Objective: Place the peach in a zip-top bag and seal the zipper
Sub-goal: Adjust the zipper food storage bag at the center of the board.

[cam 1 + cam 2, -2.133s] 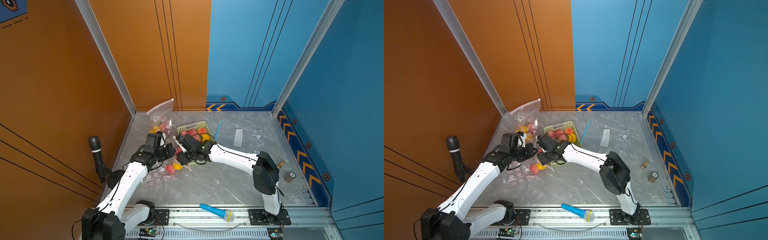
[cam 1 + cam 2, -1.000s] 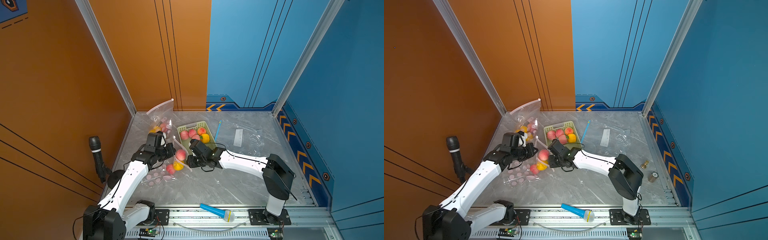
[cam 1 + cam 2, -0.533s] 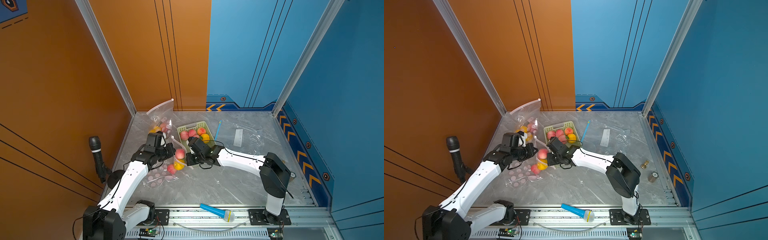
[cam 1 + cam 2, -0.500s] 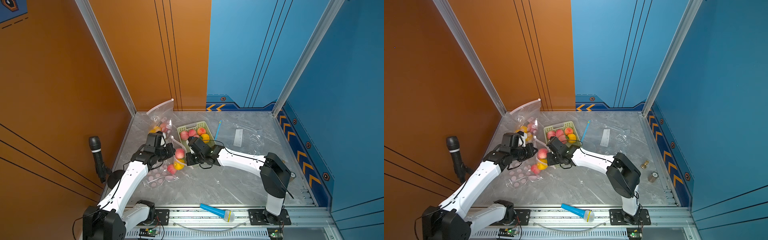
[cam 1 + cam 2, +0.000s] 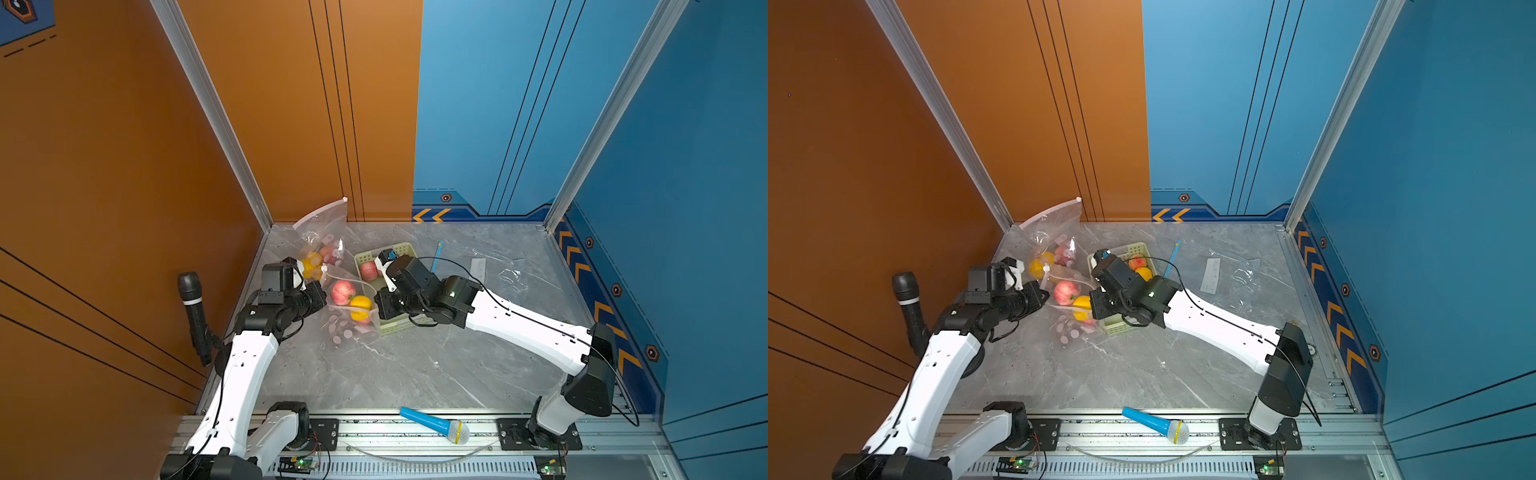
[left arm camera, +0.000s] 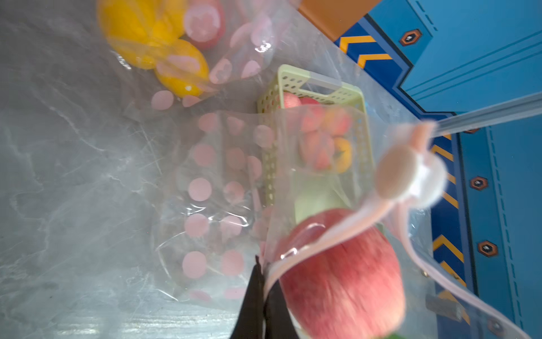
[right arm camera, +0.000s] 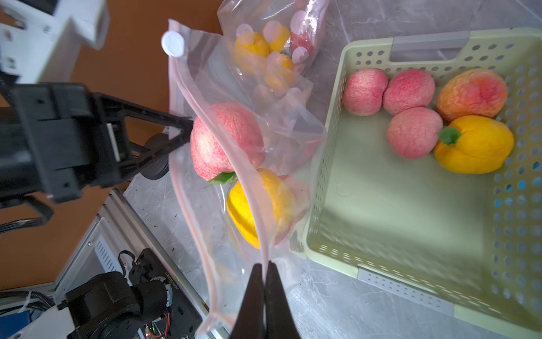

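Both pinched flat on the pink zipper strip [image 7: 255,211] of the zip-top bag [image 7: 281,146]: left gripper [image 6: 262,271] beside the peach [image 7: 225,138], right gripper [image 7: 265,268] elsewhere along the mouth. Peach inside, upon a yellow fruit [image 7: 278,202]. Expect limp, slippery film; better to hold only the stiffer strip or white slider [image 7: 173,44]. Mind the green basket [image 7: 316,211] against the bag; bare table [image 5: 395,374] in front for moving.

Bare tabletop [image 5: 395,374] near the rail [image 5: 374,428] (basket [image 5: 392,329] right beside the bag [image 5: 345,328])
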Controlling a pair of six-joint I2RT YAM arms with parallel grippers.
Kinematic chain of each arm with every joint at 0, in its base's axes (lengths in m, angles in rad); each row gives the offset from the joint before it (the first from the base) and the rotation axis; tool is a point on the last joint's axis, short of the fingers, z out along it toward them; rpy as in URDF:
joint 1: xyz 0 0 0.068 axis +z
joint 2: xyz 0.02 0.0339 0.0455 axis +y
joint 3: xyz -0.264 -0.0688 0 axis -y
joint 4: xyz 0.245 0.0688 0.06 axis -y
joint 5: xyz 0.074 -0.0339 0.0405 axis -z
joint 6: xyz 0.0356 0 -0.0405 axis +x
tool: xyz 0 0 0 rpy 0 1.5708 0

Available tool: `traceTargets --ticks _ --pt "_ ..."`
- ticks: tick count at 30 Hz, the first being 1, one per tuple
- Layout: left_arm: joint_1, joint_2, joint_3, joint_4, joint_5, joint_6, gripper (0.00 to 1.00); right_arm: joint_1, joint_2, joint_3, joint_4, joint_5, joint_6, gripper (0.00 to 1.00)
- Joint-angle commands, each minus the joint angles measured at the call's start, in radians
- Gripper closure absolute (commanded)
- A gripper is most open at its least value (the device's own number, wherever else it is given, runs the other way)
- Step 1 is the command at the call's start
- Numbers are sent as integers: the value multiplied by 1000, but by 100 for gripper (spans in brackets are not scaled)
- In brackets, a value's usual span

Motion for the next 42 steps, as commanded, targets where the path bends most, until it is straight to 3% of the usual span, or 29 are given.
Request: traceTargets --ticks 1,8,12,18,24,28,29,32,42 --pt "-40 -59 89 -35 45 -17 100 1 50 47 -79 1 -33 100" --pt "-57 -127 333 -165 -16 -3 100 17 47 150 -63 -81 -55 100" --pt "-41 -86 405 -285 -165 93 100 29 24 171 -17 -197 -52 100" --pt "-13 -49 324 -289 -89 100 100 14 -44 103 -12 -159 -58 100" --pt "-16 -68 258 -258 -83 72 100 -35 -37 43 43 -226 -35 100" --pt "-35 -54 244 -233 -75 59 100 -48 -37 34 37 -218 -44 88" --pt "-41 -51 242 -223 -75 57 100 -55 -41 27 37 -222 -50 77" --pt "-65 -33 235 -189 -68 45 100 -79 -58 14 36 -242 -73 60" --pt "-149 66 236 -81 -93 18 100 -221 -178 -18 66 -216 -106 49"
